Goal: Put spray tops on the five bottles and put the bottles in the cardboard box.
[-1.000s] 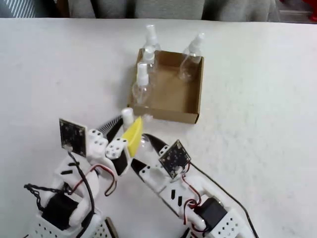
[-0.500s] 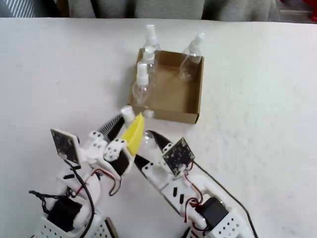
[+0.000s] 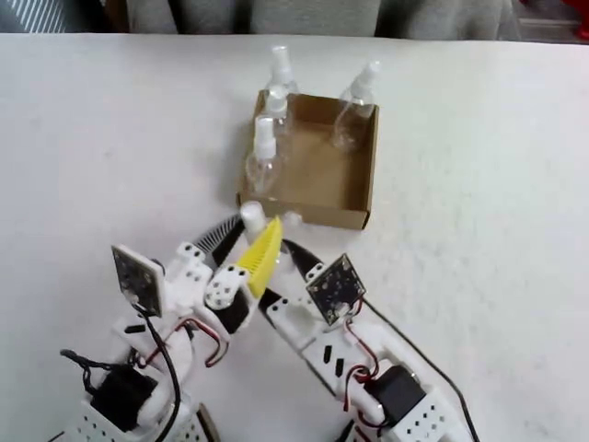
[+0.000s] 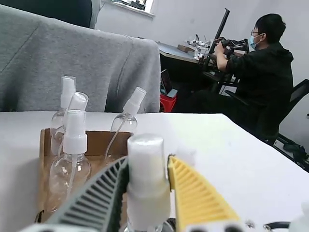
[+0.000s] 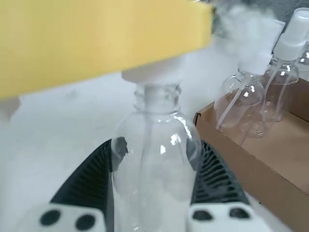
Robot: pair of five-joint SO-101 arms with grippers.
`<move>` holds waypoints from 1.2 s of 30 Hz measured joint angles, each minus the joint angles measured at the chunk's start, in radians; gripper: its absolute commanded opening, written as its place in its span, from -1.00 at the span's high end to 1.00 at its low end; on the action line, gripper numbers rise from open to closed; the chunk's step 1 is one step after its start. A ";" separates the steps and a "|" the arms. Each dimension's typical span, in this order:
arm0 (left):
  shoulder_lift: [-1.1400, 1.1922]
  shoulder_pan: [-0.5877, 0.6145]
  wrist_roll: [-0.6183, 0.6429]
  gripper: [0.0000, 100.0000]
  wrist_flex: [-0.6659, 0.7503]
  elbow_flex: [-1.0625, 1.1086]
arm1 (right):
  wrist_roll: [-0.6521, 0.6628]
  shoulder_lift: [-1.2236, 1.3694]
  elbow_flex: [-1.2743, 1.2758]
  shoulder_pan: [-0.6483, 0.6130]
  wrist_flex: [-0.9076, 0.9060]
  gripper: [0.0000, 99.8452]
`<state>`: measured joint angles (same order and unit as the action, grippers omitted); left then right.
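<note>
While the right claw (image 5: 157, 147) is closed on the body of a clear bottle (image 5: 154, 179), upright between its two black fingers (image 5: 91, 179), the left claw (image 4: 147, 162) is just above it and pinches the white top (image 4: 147, 188) that sits on this bottle's neck. I cannot tell if the top is fully seated. Just beyond both claws the box (image 3: 317, 214) lies on the worktop (image 3: 479, 184). Three capped bottles stand inside: one (image 3: 262, 170) nearest the left claw, one (image 3: 274, 110) behind it, one (image 3: 352, 115) in the far corner. A fourth (image 3: 281, 69) stands at the far wall. I cannot tell if it is inside.
</note>
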<state>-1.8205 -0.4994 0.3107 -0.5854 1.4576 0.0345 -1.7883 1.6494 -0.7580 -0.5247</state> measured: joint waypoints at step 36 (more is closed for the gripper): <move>-0.003 -0.031 -0.006 0.96 0.087 0.091 | 0.002 0.002 -0.051 0.054 -0.120 0.96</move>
<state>-1.8236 -0.5301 0.3046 -0.4979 1.5482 0.0361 -1.7868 1.5988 -0.7043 -0.6444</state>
